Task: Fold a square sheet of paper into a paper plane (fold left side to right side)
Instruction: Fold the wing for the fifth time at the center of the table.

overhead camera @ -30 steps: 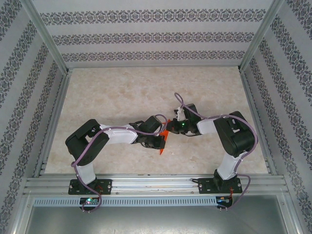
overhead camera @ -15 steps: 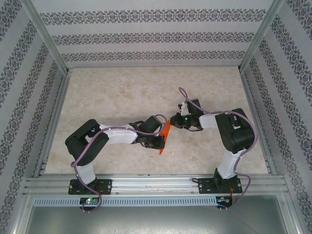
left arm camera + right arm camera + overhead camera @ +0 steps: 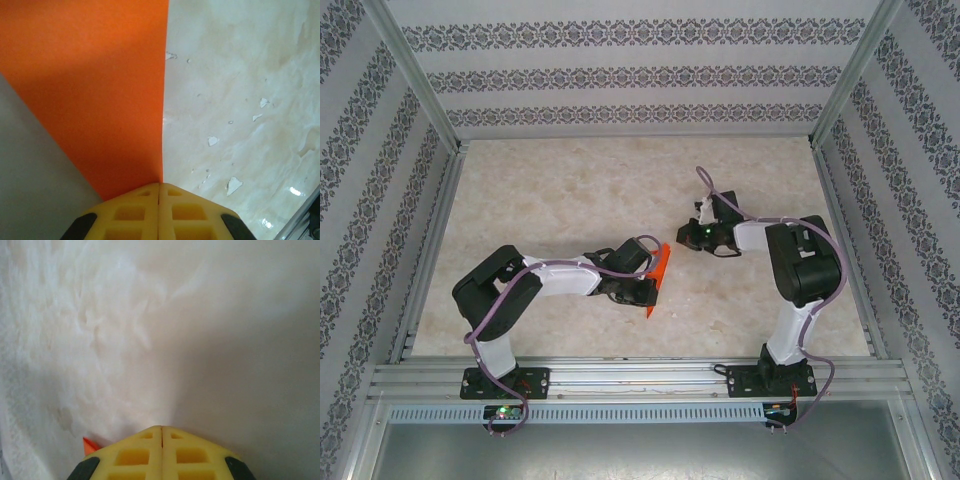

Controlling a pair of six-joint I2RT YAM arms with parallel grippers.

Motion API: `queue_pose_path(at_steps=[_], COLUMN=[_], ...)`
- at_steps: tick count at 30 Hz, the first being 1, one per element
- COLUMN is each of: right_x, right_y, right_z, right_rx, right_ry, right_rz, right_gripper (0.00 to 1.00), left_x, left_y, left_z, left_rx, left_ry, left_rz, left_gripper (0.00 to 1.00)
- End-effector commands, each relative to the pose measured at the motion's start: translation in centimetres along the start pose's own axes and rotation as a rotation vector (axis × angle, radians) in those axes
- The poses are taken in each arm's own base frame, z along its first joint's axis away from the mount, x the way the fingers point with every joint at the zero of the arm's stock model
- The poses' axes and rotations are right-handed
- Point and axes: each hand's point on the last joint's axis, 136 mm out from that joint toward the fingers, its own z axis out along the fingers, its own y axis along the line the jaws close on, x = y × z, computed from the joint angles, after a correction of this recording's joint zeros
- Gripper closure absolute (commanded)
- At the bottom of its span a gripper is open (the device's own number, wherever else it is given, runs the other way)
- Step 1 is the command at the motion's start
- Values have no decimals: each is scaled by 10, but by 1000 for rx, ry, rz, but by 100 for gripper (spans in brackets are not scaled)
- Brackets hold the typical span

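1 square sheet of paper (image 3: 659, 276), bright orange-red, is in play. It lies between the 2 arms near the middle of the table (image 3: 570, 190), and in the top view it stands up on edge as a narrow tilted sliver. The left gripper (image 3: 651, 287) is clamped on it: in the left wrist view the yellow pads (image 3: 135, 212) meet with no gap, and the sheet runs out from between them, 1 straight edge leading away over the marbled surface. The right gripper (image 3: 687, 238) sits a little to the right of the sheet without touching it, its jaws pressed together on nothing. In its own camera a tiny orange corner (image 3: 89, 444) peeps out beside the closed pads.

The left-to-right fold looks to be under way, with 1 side lifted but not yet laid over. The next move probably calls for bringing the right gripper back to the sheet while the left holds still, without letting the thin paper buckle or slip. A press along the crease would follow, and the free right gripper seems well placed for that.

Count: 1 sheet, 2 arms, 2 grippers both closed, 2 purple cables (image 3: 480, 335), 1 table
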Motion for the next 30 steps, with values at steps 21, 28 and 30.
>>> queue_pose_path(at_steps=[21,28,30], right_x=[98,96,96], right_y=[74,70,66], right_z=[-11,6,10], right_rx=[-143,-123,-111], right_ry=[135,153,159], right_rz=[11,5,6], right_gripper=[100,100,100], left_x=[50,48,48], left_y=[64,61,60], left_z=[2,3,3], left_rx=[-229,-214,-210], left_ry=[140,136,134], left_rz=[-90,-88,-89], left_gripper=[93,93,93])
